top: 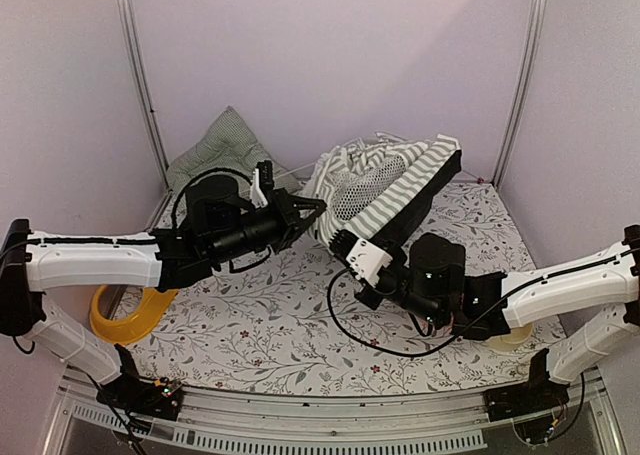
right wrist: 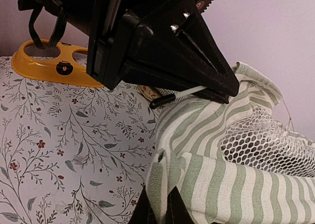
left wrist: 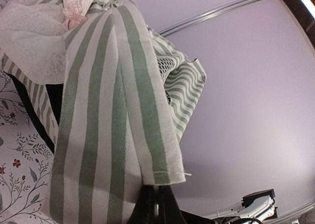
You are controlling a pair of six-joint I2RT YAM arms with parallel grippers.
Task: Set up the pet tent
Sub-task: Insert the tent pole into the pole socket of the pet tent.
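Note:
The pet tent (top: pixel 385 190) lies crumpled at the back middle of the table, green-and-white striped with white mesh. My left gripper (top: pixel 318 207) reaches in from the left and is shut on a striped edge of the tent (left wrist: pixel 123 101); in the left wrist view the cloth runs up from between the closed jaws (left wrist: pixel 157 197). My right gripper (top: pixel 340 243) comes in from the right, just below the left one, and is shut on a fold of striped fabric (right wrist: pixel 170 177) at the tent's near edge. A white pole with a black tip (right wrist: pixel 170 99) shows under the left gripper's body (right wrist: pixel 157 47).
A green checked cushion (top: pixel 225 145) leans in the back left corner. A yellow bowl stand (top: pixel 125 315) sits at the left under the left arm, also visible as the yellow stand (right wrist: pixel 54 66). A pale bowl (top: pixel 512 337) lies under the right arm. Walls close in on three sides.

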